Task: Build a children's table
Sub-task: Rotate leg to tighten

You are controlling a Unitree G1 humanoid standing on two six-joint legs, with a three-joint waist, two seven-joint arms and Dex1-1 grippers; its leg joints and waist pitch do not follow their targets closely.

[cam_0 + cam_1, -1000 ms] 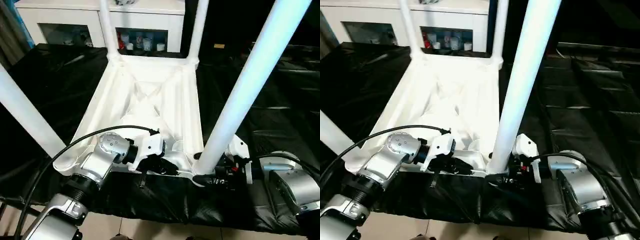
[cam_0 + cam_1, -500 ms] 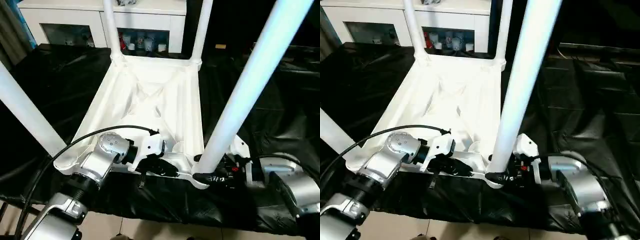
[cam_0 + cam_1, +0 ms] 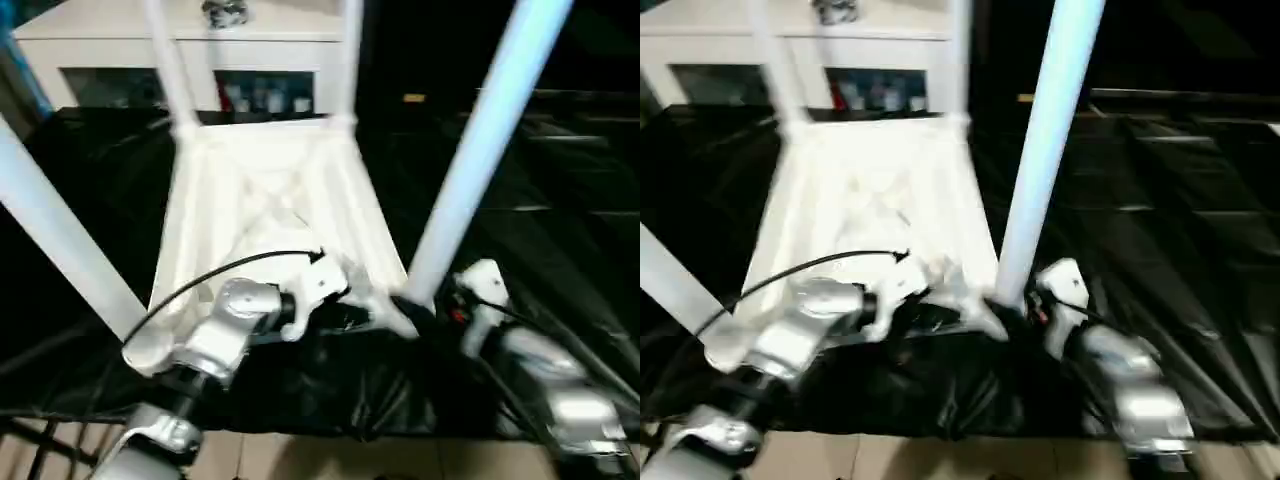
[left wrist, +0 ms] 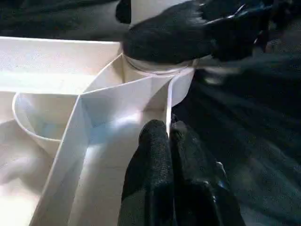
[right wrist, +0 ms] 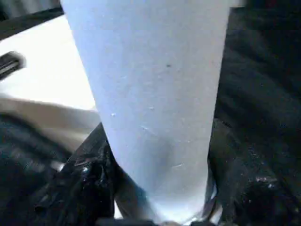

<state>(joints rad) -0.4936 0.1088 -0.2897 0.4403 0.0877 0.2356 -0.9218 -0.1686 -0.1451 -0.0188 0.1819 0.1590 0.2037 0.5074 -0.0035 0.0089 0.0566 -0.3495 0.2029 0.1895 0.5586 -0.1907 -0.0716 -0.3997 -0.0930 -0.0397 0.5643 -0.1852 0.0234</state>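
Observation:
The white children's table (image 3: 270, 190) lies upside down on black cloth, ribbed underside up. Its four legs stand in the corner sockets: near right leg (image 3: 470, 160), near left leg (image 3: 60, 240), and two far legs (image 3: 165, 60) (image 3: 350, 50). My left gripper (image 4: 168, 131) is shut on the thin wall of the table's near rim (image 4: 167, 101), close to the near right socket. My right gripper (image 3: 415, 305) is shut around the base of the near right leg (image 5: 155, 94), one black finger (image 5: 89, 165) on each side of the tube.
A white cabinet (image 3: 200, 40) with glass doors stands behind the table. Black cloth (image 3: 560, 230) covers the work surface on all sides. Its front edge drops to a tiled floor (image 3: 300, 460) just below my arms.
The whole picture has shifted and blurred, so the camera moved. My left gripper keeps its hold, my right has just closed on the leg, and the table's near right corner sits a little further from me and the far end swings left.

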